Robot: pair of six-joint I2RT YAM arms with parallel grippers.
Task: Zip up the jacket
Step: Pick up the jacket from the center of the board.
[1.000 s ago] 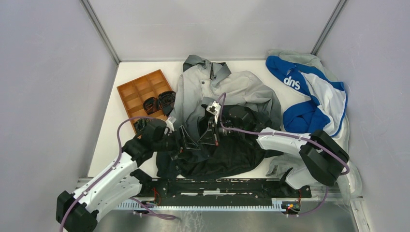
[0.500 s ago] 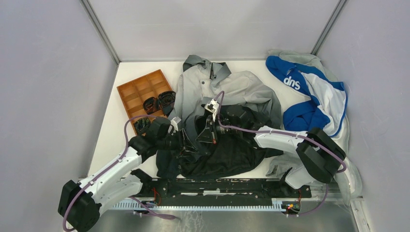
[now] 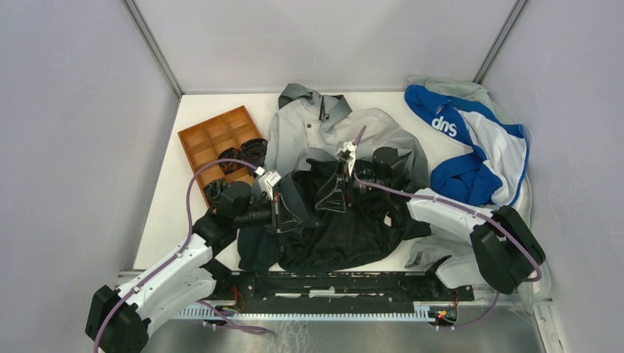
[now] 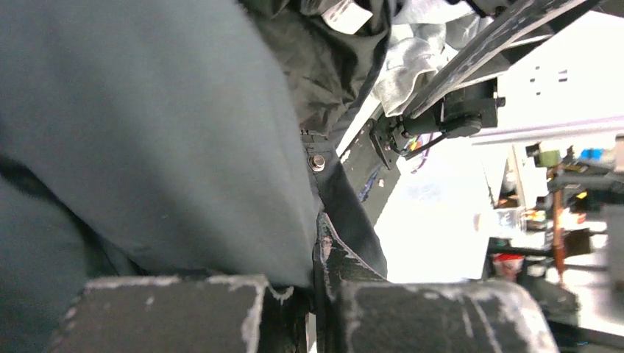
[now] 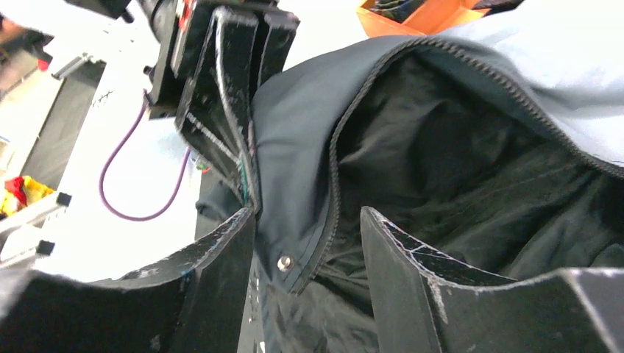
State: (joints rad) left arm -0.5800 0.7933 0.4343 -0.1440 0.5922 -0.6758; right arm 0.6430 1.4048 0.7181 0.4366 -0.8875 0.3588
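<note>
Here left claw (image 4: 318, 265) pinches jacket (image 3: 353, 235) — right claw (image 5: 307, 220) open, seemingly astride zipper (image 5: 332, 169).

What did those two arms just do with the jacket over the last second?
The left gripper shut its jaws on the jacket at its front edge, near a snap. The right gripper let go, opened its jaws and rose a little; the zipper edge now lies loose between them. The orange tray and blue-and-white garment stayed put.
</note>
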